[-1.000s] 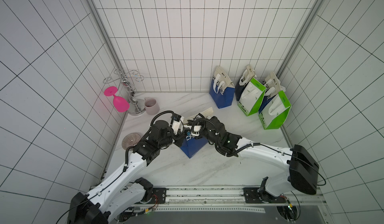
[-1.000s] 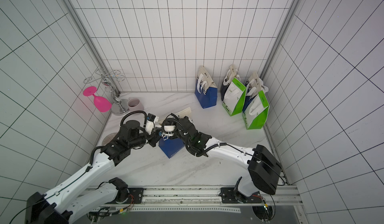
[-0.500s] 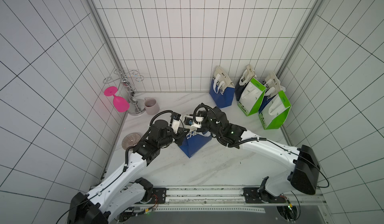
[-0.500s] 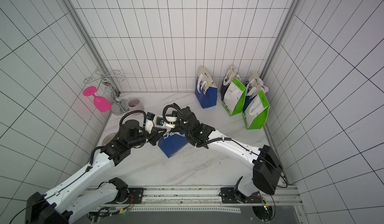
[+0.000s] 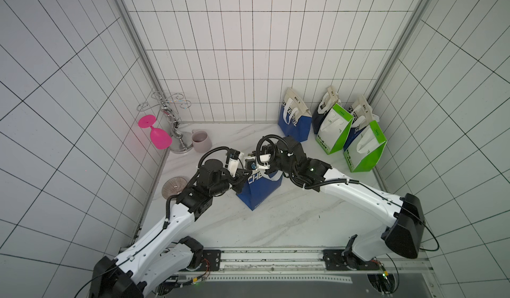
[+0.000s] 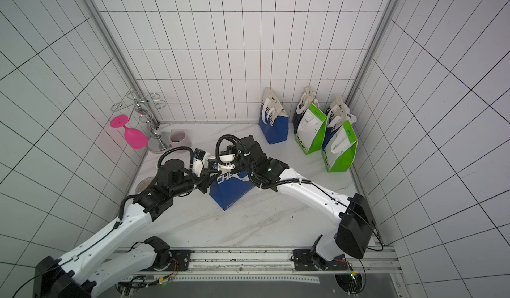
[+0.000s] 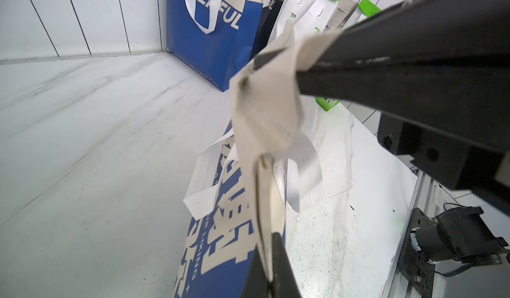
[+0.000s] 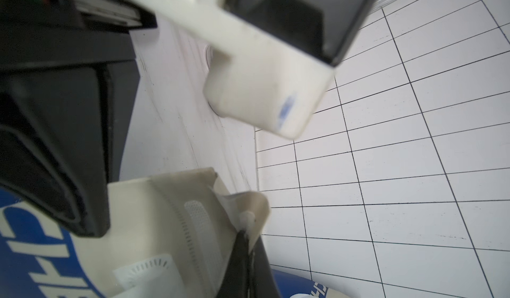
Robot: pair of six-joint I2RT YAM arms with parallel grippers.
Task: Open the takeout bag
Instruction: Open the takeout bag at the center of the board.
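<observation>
The blue bag (image 5: 259,191) stands in the middle of the counter (image 5: 276,222), its top caught from both sides: left jaws pinched shut on one edge of the beige rim (image 7: 262,122), right jaws clamped on the facing flap. This looks like the start of spreading, the mouth still creased together. Next the right jaws likely need to let go and grip again while the left stay put, without lifting the base. The bag is soft, papery cloth with limp white embossed handles (image 7: 202,180)
</observation>
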